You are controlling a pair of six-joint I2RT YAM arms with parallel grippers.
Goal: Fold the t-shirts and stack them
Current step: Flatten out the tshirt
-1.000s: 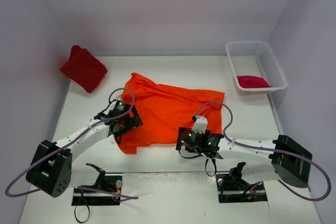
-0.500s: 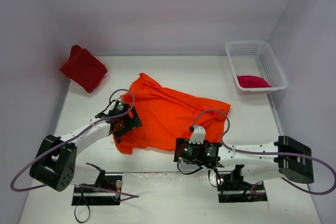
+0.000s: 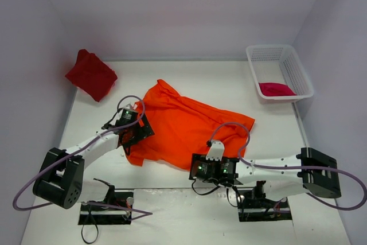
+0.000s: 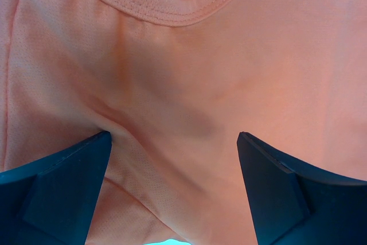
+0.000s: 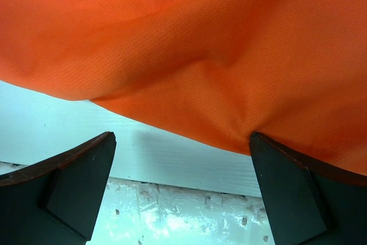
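Left gripper (image 4: 173, 139): jaws spread wide over the orange t-shirt (image 3: 183, 123), just below its collar. Right gripper (image 5: 182, 136): jaws also wide apart, at the shirt's near hem. Orange t-shirt lies rumpled mid-table (image 3: 229, 78). Dark red t-shirt (image 3: 92, 76) is folded at the far left. Crimson-pink t-shirt (image 3: 276, 89) sits inside the white basket (image 3: 299, 73), far right.

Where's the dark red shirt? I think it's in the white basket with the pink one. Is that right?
Not quite. The dark red shirt isn't in the white basket; it sits folded at the table's far left corner. Only the pink shirt lies in the basket. The top external view shows this.
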